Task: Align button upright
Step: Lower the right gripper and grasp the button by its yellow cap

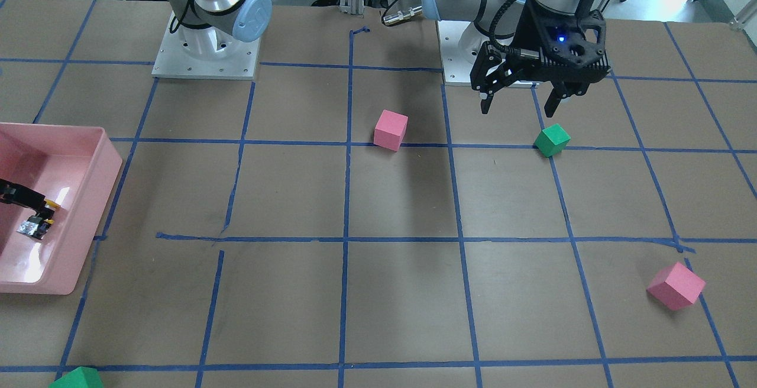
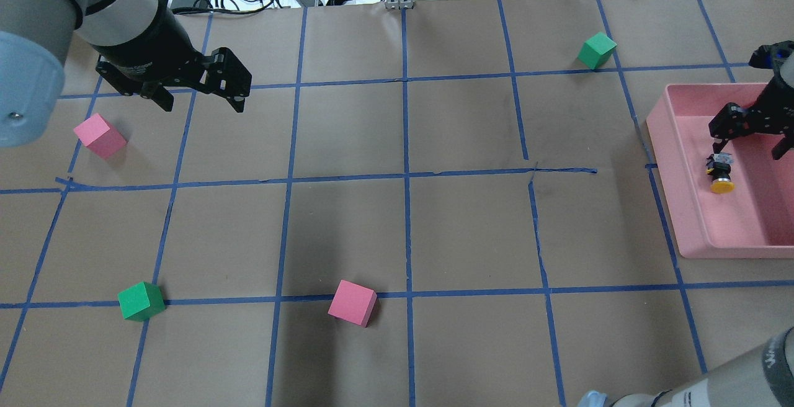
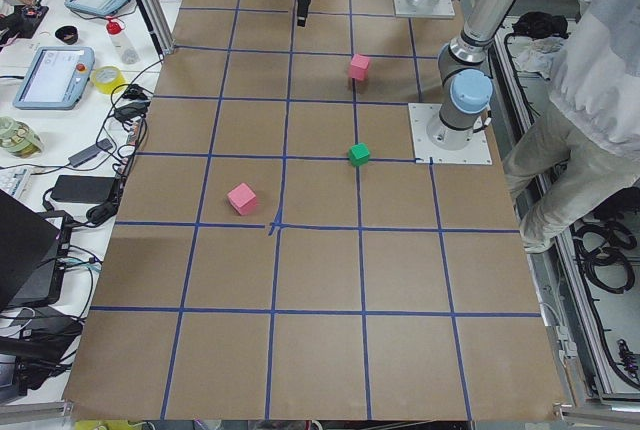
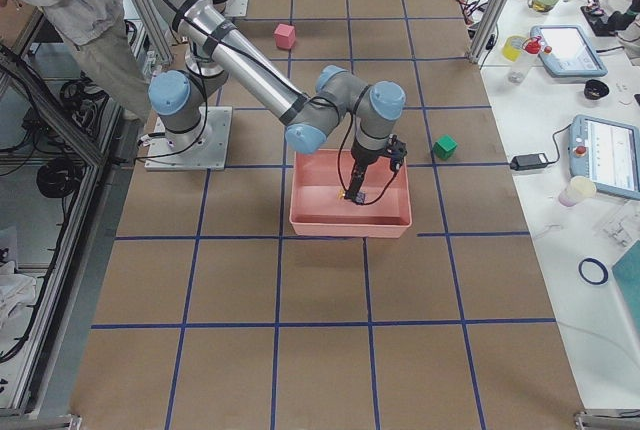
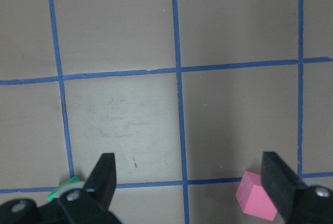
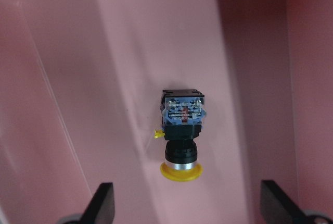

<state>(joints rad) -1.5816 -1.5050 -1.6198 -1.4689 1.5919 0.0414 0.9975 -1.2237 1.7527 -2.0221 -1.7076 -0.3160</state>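
Yellow-capped button [image 6: 179, 135] lay on its side on the floor of the pink bin [image 6: 62, 104], and you could see the right gripper [image 6: 187, 186] hovering over it with fingers spread, the button centred between them, touching neither.

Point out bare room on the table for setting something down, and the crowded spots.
Widest bare stretch: mid-table, bordered by the near pink cube, the far green cube and the pink bin. Tighter: the left edge, with the left tool, far pink cube and near green cube. Crowded: inside the bin, where the open right tool hangs over the button.
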